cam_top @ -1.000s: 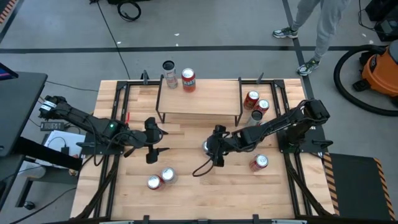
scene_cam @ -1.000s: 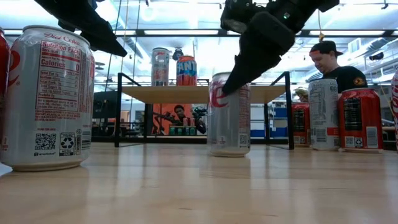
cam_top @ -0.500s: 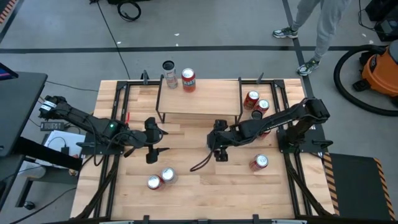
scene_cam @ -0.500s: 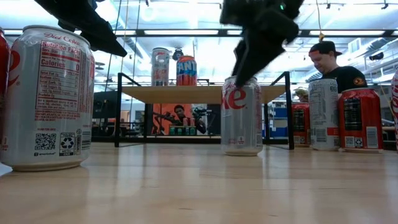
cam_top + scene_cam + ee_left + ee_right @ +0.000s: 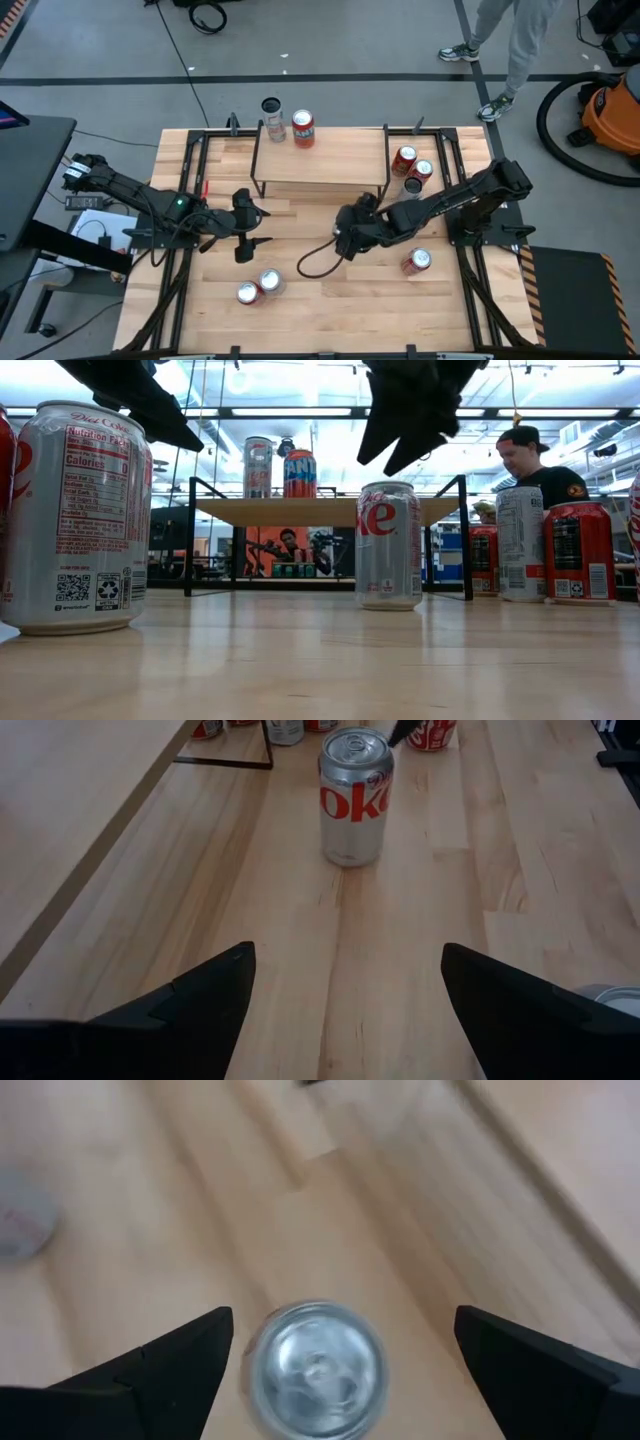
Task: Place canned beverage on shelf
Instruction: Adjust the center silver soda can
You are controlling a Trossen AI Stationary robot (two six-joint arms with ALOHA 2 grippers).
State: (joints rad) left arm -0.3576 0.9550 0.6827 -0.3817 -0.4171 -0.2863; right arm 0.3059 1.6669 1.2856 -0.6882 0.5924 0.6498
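From above, the right gripper (image 5: 345,238) hangs open over the table in front of the shelf (image 5: 320,158); the Diet Coke can (image 5: 342,243) under it is largely hidden. The left gripper (image 5: 243,227), also spread wide, waits off to the side.

At table height, the Diet Coke can (image 5: 389,546) stands upright just below the right gripper's parted fingers (image 5: 405,415), untouched.

From the left wrist, it stands alone ahead.

From the right wrist, its silver top (image 5: 314,1368) sits between the fingers – likely rigid, smooth and slippery, so best gripped mid-wall.
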